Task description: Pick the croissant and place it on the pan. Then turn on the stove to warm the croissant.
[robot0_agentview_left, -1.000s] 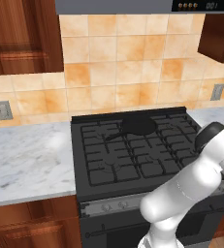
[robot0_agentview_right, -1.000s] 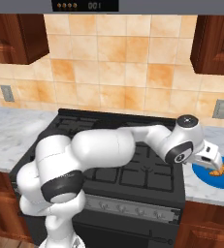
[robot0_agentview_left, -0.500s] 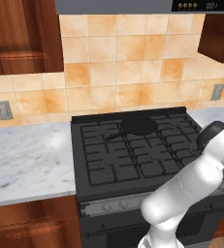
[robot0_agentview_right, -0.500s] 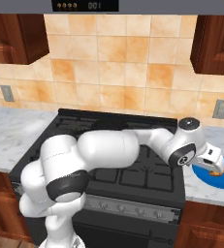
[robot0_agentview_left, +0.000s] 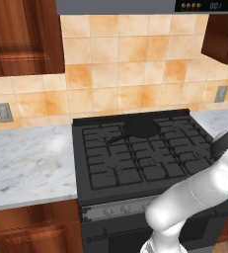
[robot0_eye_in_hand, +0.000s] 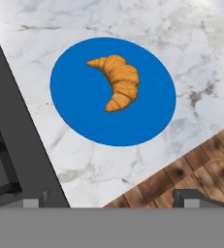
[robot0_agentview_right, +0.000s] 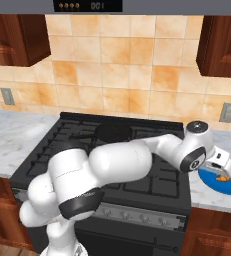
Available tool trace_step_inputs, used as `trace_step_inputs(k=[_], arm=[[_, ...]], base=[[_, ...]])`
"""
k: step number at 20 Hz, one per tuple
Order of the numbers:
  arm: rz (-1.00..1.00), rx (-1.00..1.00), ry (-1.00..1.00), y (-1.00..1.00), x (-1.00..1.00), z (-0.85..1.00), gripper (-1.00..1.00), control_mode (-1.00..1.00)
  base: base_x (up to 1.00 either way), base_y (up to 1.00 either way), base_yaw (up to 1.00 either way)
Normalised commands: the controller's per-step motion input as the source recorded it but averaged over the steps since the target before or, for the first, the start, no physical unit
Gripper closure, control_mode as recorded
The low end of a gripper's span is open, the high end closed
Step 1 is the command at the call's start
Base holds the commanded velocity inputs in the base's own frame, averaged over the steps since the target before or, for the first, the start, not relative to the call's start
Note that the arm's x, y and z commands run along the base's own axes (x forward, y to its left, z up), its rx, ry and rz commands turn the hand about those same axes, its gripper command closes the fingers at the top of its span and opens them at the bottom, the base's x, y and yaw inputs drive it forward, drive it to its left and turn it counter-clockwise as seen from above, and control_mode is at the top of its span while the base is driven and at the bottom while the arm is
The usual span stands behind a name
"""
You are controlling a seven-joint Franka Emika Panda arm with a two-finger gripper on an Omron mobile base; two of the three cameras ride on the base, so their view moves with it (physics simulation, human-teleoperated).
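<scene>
You are hovering the claw (robot0_agentview_right: pixel 226 169) with fingers spread apart, gripping nothing, readying a grab. The croissant (robot0_eye_in_hand: pixel 116 81) is lying directly ahead, centred on its blue plate (robot0_eye_in_hand: pixel 74 111).

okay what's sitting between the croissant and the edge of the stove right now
In the hand view, the croissant lies on a blue plate; between it and the stove are only plate and bare marble counter.
</scene>
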Motion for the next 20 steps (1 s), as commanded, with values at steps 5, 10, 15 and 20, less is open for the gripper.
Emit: trace_step_inputs(k=[5, 10, 15, 20], arm=[[0.00, 0.00, 0.01, -0.04, 0.12, -0.04, -1.00, -1.00], [0.00, 0.00, 0.03, -0.08, 0.09, -0.13, -1.00, -1.00], [0.00, 0.00, 0.03, -0.09, 0.10, -0.12, -1.00, -1.00], [0.00, 0.00, 0.02, -0.13, 0.09, -0.10, -1.00, -1.00]], base=[[0.00, 0.00, 0.00], [0.00, 0.00, 0.00], [0.00, 0.00, 0.00], [0.00, 0.00, 0.00]])
